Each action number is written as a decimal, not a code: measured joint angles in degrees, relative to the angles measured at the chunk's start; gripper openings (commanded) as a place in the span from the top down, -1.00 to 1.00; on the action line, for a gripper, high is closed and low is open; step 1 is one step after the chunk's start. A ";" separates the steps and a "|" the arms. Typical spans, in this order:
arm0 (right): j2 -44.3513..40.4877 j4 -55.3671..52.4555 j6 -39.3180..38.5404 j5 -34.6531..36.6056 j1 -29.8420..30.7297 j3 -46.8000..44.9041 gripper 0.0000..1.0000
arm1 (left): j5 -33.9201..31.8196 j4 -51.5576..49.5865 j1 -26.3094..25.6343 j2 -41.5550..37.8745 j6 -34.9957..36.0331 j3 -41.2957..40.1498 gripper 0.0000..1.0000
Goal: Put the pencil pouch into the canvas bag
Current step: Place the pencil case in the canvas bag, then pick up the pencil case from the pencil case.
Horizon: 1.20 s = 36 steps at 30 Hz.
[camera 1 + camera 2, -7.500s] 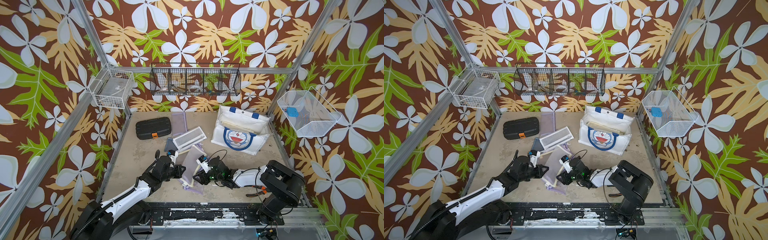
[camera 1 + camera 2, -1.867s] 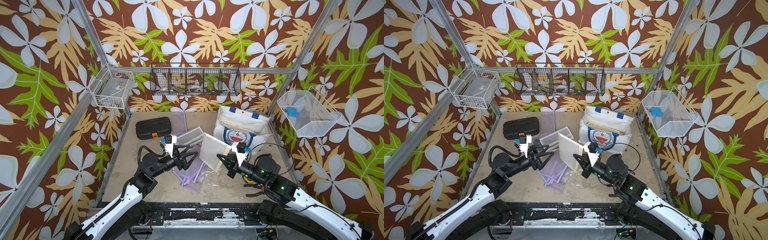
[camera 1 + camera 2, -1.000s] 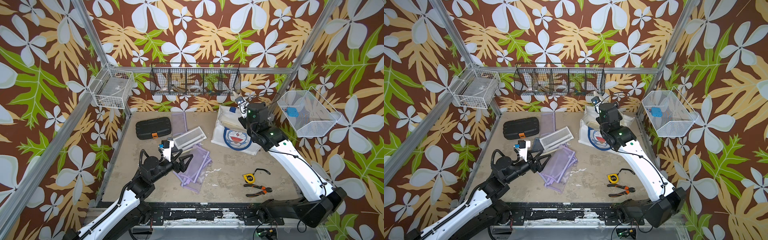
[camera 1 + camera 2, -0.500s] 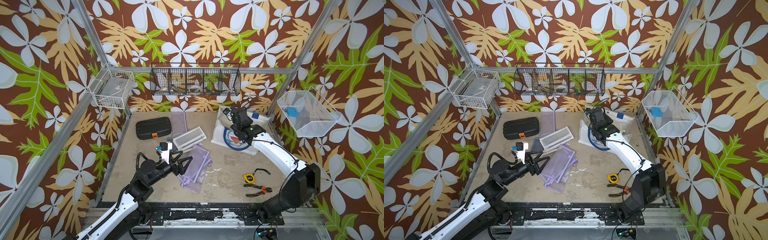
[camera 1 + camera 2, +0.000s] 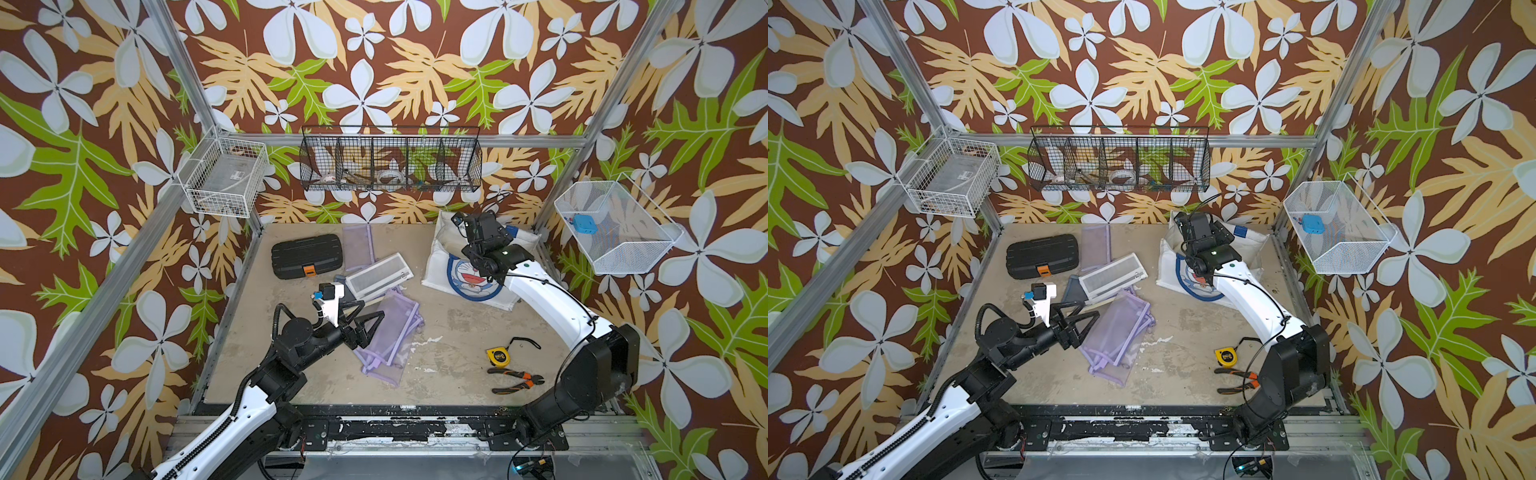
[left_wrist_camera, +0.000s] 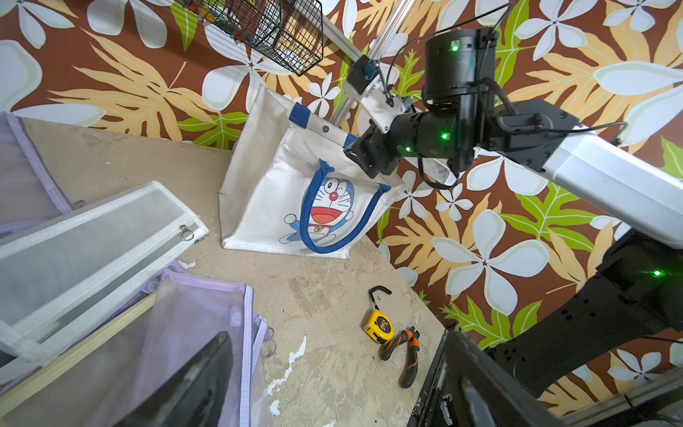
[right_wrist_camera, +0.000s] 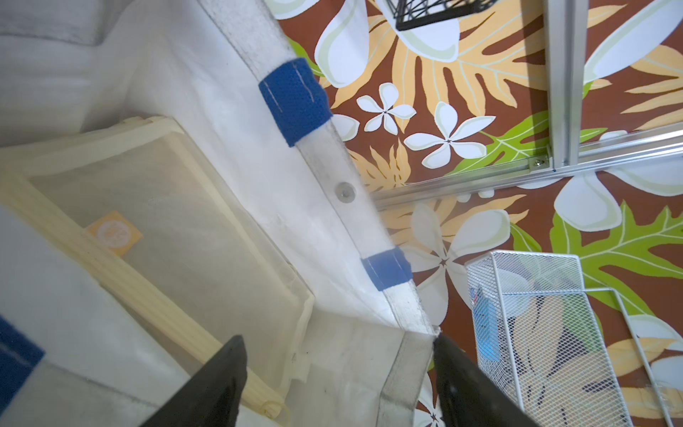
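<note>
Above the open mouth of the canvas bag (image 5: pixel 437 270), the right pincer (image 7: pixel 336 373) is held with jaws spread and empty. The cream mesh pencil pouch (image 7: pixel 177 229) is seen lying inside the bag, so the placing appears done. The left pincer (image 5: pixel 370 316) is kept open and empty over purple mesh pouches (image 5: pixel 390 336), apparently waiting. A scuffed beige worktop (image 5: pixel 449 353) is enclosed by floral-papered walls (image 5: pixel 374 62) hung with wire baskets (image 5: pixel 390 158).

This was a robot test cell in a lab, not a home. Aluminium posts (image 5: pixel 181 66) framed flower-print panels (image 5: pixel 374 62) around a scuffed board (image 5: pixel 449 332). Wire baskets (image 5: pixel 390 160) hung above the board's far edge, and two arms (image 5: pixel 540 291) were bolted to a rail (image 5: pixel 395 428) at its near edge.
</note>
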 measured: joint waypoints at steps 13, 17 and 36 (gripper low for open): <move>-20.81 0.46 18.80 -26.53 7.93 -14.12 -0.67 | -5.70 -13.33 1.01 15.65 2.21 6.36 -0.65; -28.94 6.54 27.67 -41.59 8.17 -30.73 -0.67 | -5.35 -13.49 3.30 21.07 2.08 6.32 -0.65; -11.37 37.62 45.05 -53.57 16.74 -51.08 -0.34 | -3.63 -10.71 4.46 39.91 3.21 6.67 -0.55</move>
